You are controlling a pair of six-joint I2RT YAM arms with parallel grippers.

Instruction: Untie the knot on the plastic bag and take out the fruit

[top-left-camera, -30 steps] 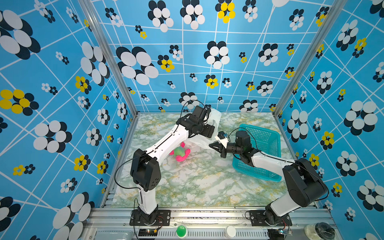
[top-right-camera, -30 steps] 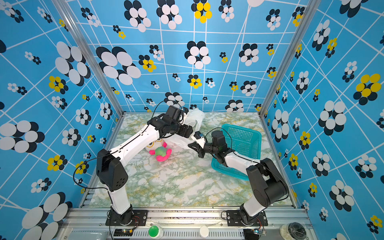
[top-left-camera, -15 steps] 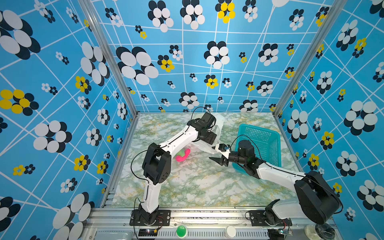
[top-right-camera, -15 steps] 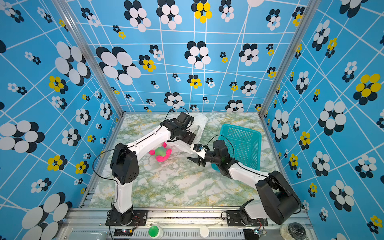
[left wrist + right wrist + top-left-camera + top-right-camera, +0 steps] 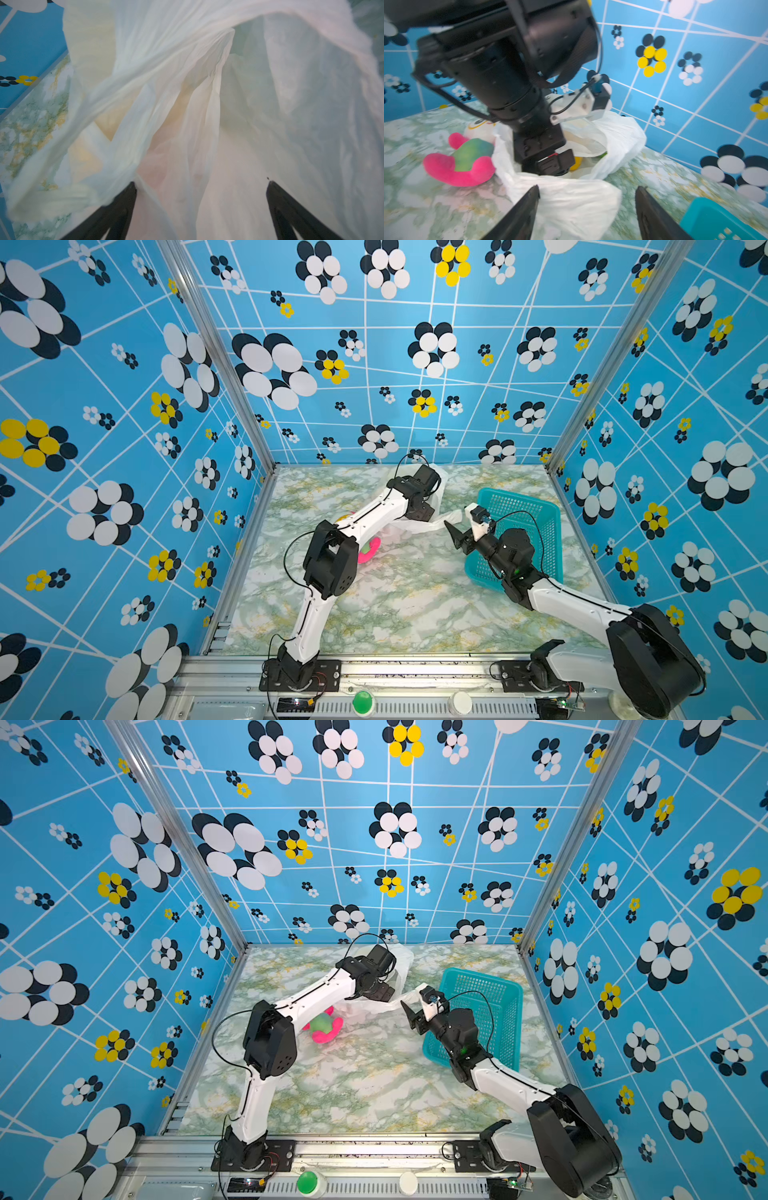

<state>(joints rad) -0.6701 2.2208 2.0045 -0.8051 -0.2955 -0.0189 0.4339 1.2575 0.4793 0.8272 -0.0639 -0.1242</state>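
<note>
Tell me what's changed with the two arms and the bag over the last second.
The right gripper opened, apparently letting go of the plastic bag, whose plastic now lies loose between its jaws. The left gripper, open throughout, moved down into the bag as its arm's elbow swung right. The basket and the plush toy stayed put.

Bench point(image 5: 395, 614): marbled green-and-white top. Lying on it:
- white plastic bag point(image 5: 618, 135), crumpled, far middle
- pink-and-green plush toy point(image 5: 322, 1027), just beside the bag, on its left
- teal mesh basket point(image 5: 519, 506), right side, near the bag
</note>
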